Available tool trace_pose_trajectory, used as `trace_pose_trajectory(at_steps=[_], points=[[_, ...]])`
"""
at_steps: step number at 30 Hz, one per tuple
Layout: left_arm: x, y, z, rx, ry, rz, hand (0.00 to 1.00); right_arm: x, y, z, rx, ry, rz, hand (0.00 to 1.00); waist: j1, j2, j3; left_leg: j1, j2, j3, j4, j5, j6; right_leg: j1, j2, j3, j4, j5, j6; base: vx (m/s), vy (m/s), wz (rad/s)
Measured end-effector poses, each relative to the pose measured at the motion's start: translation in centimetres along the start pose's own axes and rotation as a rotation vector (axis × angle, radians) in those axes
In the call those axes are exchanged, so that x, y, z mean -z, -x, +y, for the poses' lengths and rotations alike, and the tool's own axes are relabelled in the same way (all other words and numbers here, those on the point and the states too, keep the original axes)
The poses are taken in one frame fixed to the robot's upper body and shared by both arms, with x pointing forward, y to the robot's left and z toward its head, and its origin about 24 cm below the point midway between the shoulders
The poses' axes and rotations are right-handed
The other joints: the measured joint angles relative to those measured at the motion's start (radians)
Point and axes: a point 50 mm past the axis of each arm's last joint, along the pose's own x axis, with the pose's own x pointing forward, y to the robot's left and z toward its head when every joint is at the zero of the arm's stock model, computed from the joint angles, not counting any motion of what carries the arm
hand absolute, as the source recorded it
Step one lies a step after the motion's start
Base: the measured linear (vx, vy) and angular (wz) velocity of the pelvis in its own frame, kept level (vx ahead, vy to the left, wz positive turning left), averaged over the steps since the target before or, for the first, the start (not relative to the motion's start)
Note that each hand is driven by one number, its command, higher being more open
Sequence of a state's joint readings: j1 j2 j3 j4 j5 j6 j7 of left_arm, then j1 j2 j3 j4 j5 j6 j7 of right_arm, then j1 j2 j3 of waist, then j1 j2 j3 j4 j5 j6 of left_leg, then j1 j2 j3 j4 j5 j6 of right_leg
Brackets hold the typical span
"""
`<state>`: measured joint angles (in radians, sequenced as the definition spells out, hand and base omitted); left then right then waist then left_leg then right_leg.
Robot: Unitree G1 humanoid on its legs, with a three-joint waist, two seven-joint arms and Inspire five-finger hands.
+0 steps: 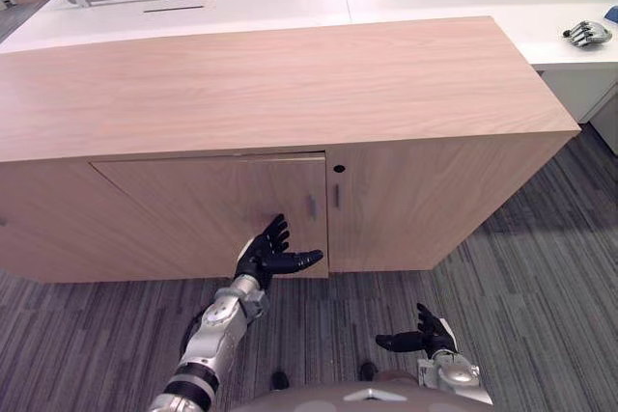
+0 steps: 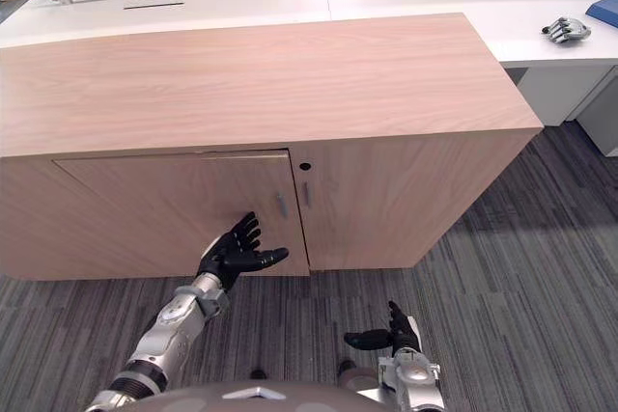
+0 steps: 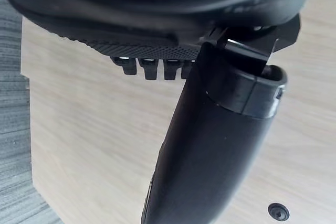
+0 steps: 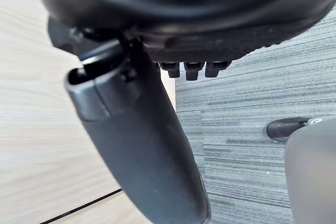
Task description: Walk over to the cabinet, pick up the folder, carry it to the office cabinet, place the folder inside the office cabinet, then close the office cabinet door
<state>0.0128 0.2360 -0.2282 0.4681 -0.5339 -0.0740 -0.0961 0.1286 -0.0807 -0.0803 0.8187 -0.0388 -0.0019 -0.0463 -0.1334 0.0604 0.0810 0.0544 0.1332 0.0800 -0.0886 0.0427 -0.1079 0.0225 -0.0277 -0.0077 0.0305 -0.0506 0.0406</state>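
Two splayed hands: left hand by cabinet door, right hand over carpet

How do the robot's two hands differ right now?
The left hand is raised and stretched forward; the right hand hangs low. The left hand is at the left door of the cabinet, below its handle; the right hand is over the carpet, apart from the cabinet. Both are dark, open and hold nothing.
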Motion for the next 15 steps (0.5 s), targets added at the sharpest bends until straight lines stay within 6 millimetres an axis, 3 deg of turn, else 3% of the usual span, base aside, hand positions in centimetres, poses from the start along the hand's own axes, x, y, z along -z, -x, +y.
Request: trace_pose_trajectory(at_steps=[10, 15], points=[[0.8, 0.2, 0.2, -0.030, -0.083, 0.035, 1.00, 0.2, -0.2, -0.2, 0.016, -0.012, 0.019, 1.00, -0.002, -0.011, 0.007, 0.000, -0.001, -0.005, 0.000, 0.000, 0.000, 0.016, -0.001, -0.008, -0.028, 0.013, 0.001, 0.00, 0.002, 0.01], [3.0, 1.6, 0.3, -0.045, -0.084, 0.099, 1.00, 0.2, -0.4, -0.1, 0.018, -0.012, 0.034, 1.00, 0.000, -0.013, 0.008, -0.001, 0.000, -0.004, 0.000, -0.001, 0.000, 0.023, 0.000, -0.008, -0.042, 0.018, 0.002, 0.00, 0.000, 0.00]])
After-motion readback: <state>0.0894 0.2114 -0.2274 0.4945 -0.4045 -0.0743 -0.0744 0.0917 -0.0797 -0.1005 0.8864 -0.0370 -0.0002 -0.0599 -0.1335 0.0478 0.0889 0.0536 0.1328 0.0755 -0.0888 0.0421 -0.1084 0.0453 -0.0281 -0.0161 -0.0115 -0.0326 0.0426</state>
